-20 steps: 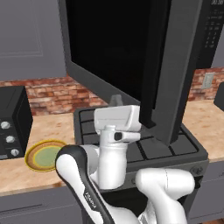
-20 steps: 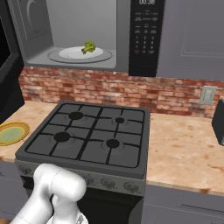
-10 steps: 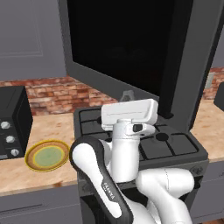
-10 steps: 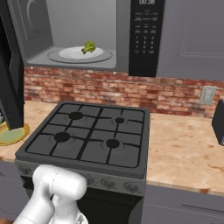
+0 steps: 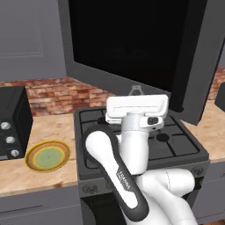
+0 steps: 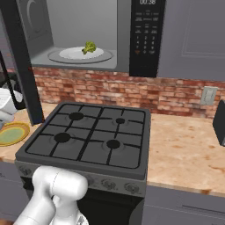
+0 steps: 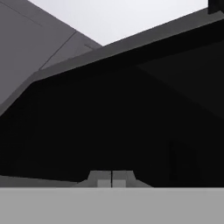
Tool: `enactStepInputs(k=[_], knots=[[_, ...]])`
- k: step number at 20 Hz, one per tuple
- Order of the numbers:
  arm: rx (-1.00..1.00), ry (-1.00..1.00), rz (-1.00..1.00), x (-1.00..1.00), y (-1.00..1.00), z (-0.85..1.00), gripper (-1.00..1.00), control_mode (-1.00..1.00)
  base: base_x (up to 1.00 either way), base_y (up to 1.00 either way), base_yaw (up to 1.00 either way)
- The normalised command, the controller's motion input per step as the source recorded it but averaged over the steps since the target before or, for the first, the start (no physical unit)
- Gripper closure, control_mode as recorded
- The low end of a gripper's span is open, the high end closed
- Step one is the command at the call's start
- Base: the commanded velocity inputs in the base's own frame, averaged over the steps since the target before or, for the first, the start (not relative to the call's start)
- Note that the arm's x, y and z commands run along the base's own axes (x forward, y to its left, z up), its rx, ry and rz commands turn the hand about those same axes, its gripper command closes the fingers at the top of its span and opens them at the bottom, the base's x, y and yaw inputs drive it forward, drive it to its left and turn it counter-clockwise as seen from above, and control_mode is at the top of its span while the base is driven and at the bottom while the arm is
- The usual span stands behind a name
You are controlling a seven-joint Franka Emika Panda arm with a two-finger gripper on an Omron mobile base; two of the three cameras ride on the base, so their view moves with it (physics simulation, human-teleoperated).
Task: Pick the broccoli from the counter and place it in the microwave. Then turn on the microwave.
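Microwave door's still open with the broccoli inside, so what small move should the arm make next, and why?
Probably keep pushing the door toward shut: the broccoli already sits on the turntable, and the shut gripper is right against the black glass.

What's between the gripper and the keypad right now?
The open microwave door: the shut gripper sits against its black glass. The keypad is on the far side, right of the cavity, where the broccoli already rests on the turntable.
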Motion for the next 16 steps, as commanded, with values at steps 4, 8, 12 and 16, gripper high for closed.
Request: enactStepInputs(k=[4, 8, 12, 16], knots=[[0.60, 0.00, -0.19, -0.58, 0.43, 0.54, 1.00, -1.00, 0.00, 0.00, 0.00], [0.55, 0.00, -0.20, -0.52, 0.46, 0.58, 1.00, -1.00, 0.00, 0.00, 0.00], [0.46, 0.04, -0.22, -0.50, 0.47, 0.61, 1.00, -1.00, 0.00, 0.00, 0.00], [0.38, 0.11, -0.24, -0.42, 0.51, 0.66, 1.00, -1.00, 0.00, 0.00, 0.00]])
